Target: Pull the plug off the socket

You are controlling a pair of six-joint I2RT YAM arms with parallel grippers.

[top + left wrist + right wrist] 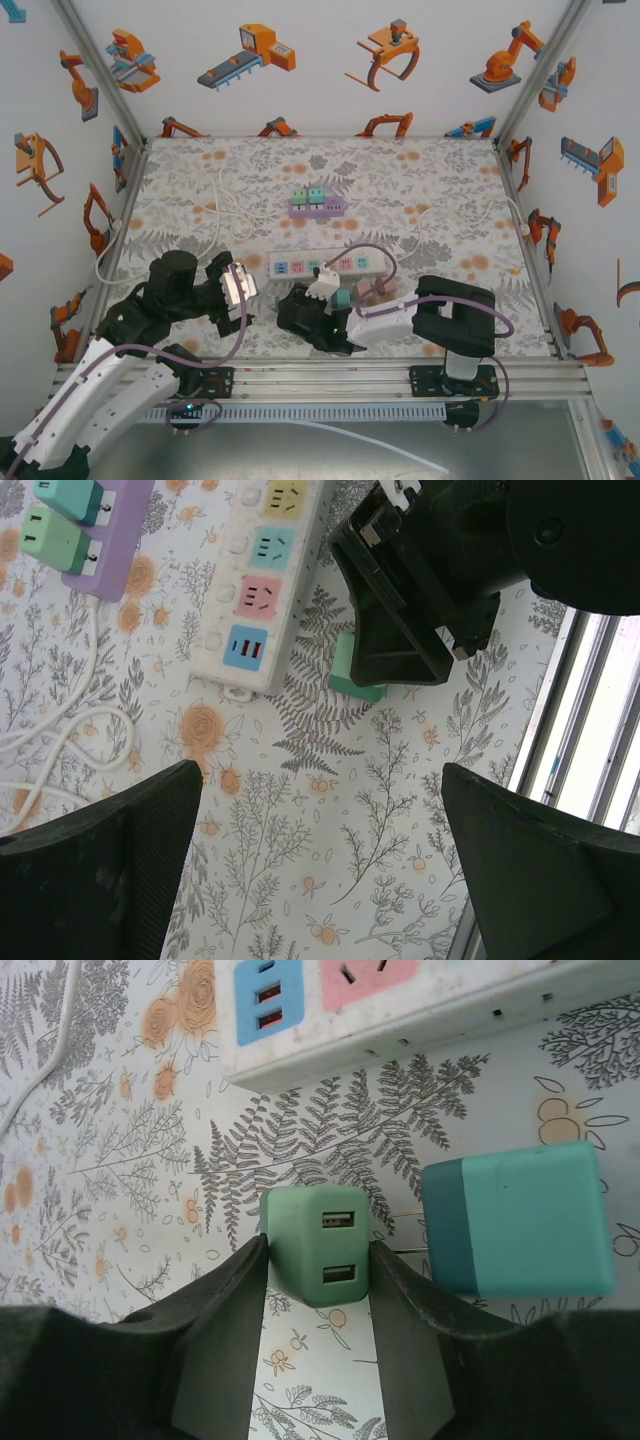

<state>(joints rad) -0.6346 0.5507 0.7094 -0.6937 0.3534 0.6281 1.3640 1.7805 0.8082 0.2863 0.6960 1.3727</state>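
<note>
The green USB plug (325,1260) lay on the desk (120,1160), clear of the white power strip (400,1010) and between the right gripper's (318,1248) narrowly parted fingers. Whether they pinched it was unclear. The left gripper (320,780) gaped empty, farther off.

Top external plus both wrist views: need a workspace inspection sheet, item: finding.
Surface: floral tablecloth, flat.
Job's things: white power strip, sockets seen from the left wrist empty; green charger off it, on the cloth beside a teal adapter.
Clutter: purple power strip with two plugs in it.
Grippers: left gripper open above bare cloth; right gripper has a finger on each side of the green charger, grip unclear.
Cables: white cords looped on the cloth; purple arm cable.
Surroundings: white walls with orange robot prints.
</note>
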